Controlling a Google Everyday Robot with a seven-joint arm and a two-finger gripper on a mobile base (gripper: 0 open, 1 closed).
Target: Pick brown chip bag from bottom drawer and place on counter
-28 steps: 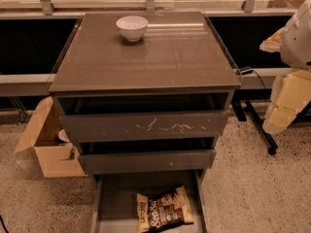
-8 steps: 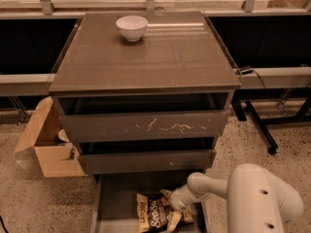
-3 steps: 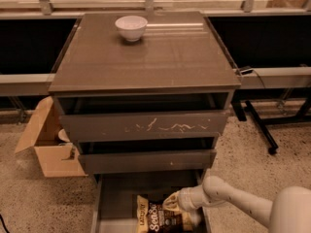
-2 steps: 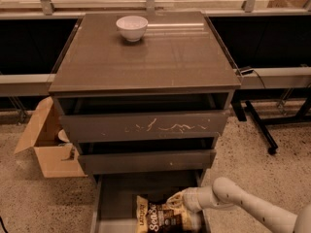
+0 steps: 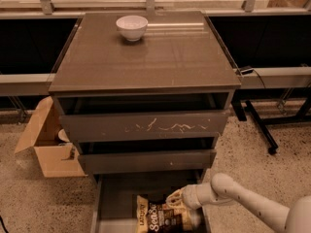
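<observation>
Where the bottom drawer [image 5: 116, 198] is pulled out beneath the cabinet, the brown chip bag [image 5: 160, 217] is seen lying flat on its grey floor, towards the right side and near the front, with its lower edge cut off by the bottom of the view. The gripper [image 5: 176, 198] is positioned low inside the drawer at the bag's upper right corner, touching or very nearly touching the crinkled top edge; how far it is opened, and whether anything is gripped, cannot be told. The pale arm [image 5: 243, 200] is stretched in from the lower right, crossing over the drawer's right rail. A strip of bare drawer floor is left to the left of the bag and behind it, up to the shadow under the middle drawer front [image 5: 146, 160], which overhangs the back part of the drawer. Above that, the scratched upper drawer front [image 5: 143, 126] is shown, with dark gaps over both fronts. The counter [image 5: 146, 57] is seen as a wide glossy surface whose edges project a little beyond the drawers. A white bowl [image 5: 131, 27] is placed near its far edge, left of centre, and the surface towards the near edge and the right is left uncovered. An open cardboard box [image 5: 51, 154] is stood on the speckled floor [image 5: 43, 203] just beside the cabinet's left side, while on the right the floor is open as far as a black stand leg [image 5: 260, 127].
</observation>
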